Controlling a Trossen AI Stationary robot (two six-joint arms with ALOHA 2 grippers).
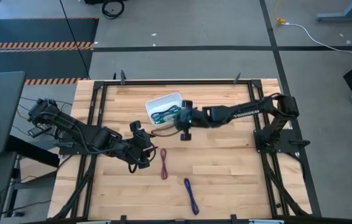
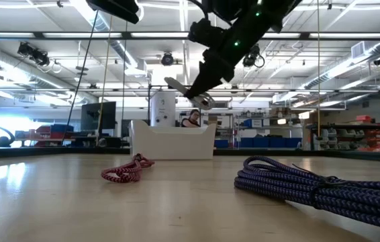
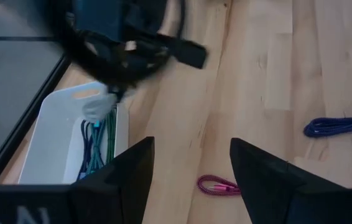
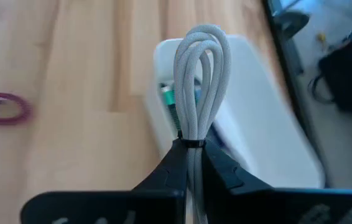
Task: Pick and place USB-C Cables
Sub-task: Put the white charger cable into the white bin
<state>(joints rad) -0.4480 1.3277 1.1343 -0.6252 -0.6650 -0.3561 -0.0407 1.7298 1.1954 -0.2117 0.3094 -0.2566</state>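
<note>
Right gripper (image 4: 191, 163), its 2 dark fingers pinched nearly together on a white-grey braided cable bundle (image 4: 198, 81), which it holds by the tied end so that the folded loops project forward beyond the fingertips. In the high view this gripper (image 1: 180, 116) sits at the near edge of the white rounded rectangular plastic tray (image 1: 157, 102); in the low view (image 2: 200, 94) it hangs above the tray (image 2: 172, 142), and the pale bundle (image 2: 188, 93) is clear of the tray's rim.

Tray contents: a green cable bundle (image 3: 110, 138) and a teal cable bundle (image 3: 91, 142) lie side by side lengthwise on the tray floor (image 3: 55, 146); a darker strand shows beside them, its colour not readable. In the high view the same contents appear as a small green-and-teal cluster (image 1: 165, 114) toward the tray's near side.

Left gripper (image 3: 191, 163), its 2 dark fingers spread wide and holding nothing, is poised over bare wood of the pale wooden table (image 1: 238, 174). In the high view it (image 1: 143, 155) is at left of centre, close to the tray.

Cables on the table: 1 dark red cable bundle (image 1: 163, 163), just beside the left gripper, and 1 purple cable bundle (image 1: 191, 195) nearer the table's front edge. In the low view the red bundle (image 2: 127, 169) lies in front of the tray, and the purple bundle (image 2: 311, 189) fills the right foreground. Both lie flat and apart from each other.
</note>
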